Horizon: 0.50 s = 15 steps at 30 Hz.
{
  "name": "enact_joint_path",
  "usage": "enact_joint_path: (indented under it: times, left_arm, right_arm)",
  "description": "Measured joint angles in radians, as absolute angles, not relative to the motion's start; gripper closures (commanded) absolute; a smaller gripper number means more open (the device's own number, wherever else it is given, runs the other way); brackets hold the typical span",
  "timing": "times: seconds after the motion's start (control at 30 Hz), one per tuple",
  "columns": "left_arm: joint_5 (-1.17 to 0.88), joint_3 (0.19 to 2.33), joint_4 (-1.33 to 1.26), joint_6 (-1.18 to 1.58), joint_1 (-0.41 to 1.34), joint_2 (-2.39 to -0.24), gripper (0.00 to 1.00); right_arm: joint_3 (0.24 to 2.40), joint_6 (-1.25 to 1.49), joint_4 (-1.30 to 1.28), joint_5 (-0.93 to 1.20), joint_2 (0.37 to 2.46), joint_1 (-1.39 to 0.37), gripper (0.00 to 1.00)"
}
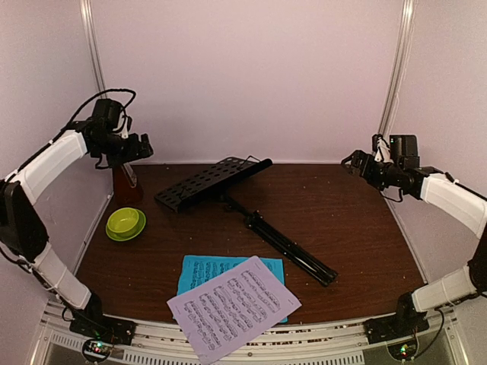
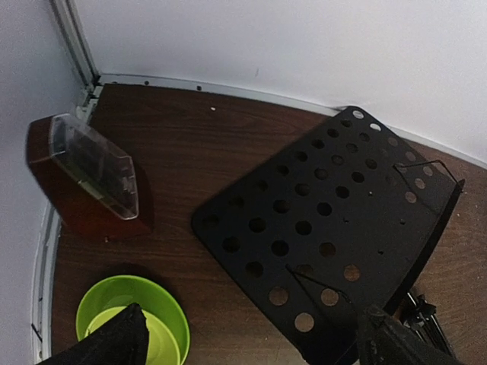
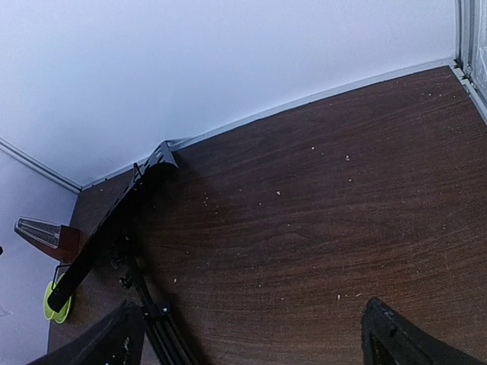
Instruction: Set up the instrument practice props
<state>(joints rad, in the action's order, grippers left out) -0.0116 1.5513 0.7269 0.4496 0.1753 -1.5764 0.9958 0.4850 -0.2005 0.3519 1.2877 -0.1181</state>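
The left gripper [image 1: 139,149] is hovering in the air over the far left corner of the worktop [image 1: 350,220]. Its fingers [image 2: 114,342] are spreading wide, with nothing between them. Below it, apart from it, the metronome [image 1: 126,182] is standing upright in that corner with its clear cover on. A little nearer along the left edge, the lime-green bowl [image 1: 125,223] is sitting beside the metronome. To the right of the gripper, the music stand [image 1: 205,181] is lying down. Its perforated desk is resting near the middle of the far edge, and its gathered tripod legs are stretching diagonally toward the near right.

The right gripper [image 1: 354,161] is hanging above the far right corner, jaws parted and empty too, well apart from the stand.

The 2 sheets are lying at the middle of the near edge. The white sheet [image 1: 234,306] is overlapping the cyan sheet [image 1: 199,270] and reaching past the edge.
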Motion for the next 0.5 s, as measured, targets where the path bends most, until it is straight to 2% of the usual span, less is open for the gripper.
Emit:
enact_joint_path:
  times: [0.5]
  left_arm:
    - [-0.211, 2.016, 0.77, 0.237, 0.302, -2.0, 0.02]
  right_arm:
    - [1.06, 0.467, -0.083, 0.39, 1.382, -0.059, 0.0]
